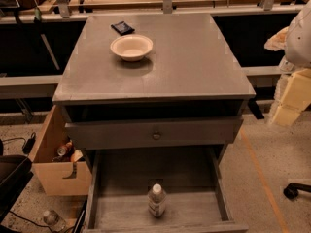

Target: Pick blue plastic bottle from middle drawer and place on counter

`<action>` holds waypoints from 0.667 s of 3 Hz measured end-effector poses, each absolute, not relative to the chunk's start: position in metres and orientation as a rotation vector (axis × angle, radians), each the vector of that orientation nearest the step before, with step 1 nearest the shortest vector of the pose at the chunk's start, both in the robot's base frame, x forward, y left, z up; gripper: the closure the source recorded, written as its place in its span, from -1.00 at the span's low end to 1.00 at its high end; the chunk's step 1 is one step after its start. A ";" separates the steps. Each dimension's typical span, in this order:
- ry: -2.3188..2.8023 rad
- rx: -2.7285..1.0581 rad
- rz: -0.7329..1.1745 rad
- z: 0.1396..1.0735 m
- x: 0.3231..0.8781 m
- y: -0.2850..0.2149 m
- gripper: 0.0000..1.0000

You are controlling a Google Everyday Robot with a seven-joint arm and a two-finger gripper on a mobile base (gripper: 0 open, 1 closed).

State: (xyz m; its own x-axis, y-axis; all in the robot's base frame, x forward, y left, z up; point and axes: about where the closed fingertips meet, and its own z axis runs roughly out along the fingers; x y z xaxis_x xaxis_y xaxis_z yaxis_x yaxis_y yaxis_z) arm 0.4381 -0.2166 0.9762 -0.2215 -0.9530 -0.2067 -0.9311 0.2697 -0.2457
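Bottle: the blue plastic bottle (156, 200) stands upright in the open middle drawer (116, 210), near its front. It looks light, thin-walled, smooth, likely to dent or slip; best held around the body below the white cap. Label print is unreadable. The gripper is in view at the right edge; I cannot tell its state.

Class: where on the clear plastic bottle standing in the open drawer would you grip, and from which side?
Probably grip the clear plastic bottle below its white cap, descending from above: it stands upright, apart from the grey wooden drawer walls. The gripper is in view.
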 end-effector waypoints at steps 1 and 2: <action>2.232 -1.725 -0.099 0.976 0.438 -0.217 -1.00; 2.204 -1.708 -0.077 0.974 0.439 -0.217 -1.00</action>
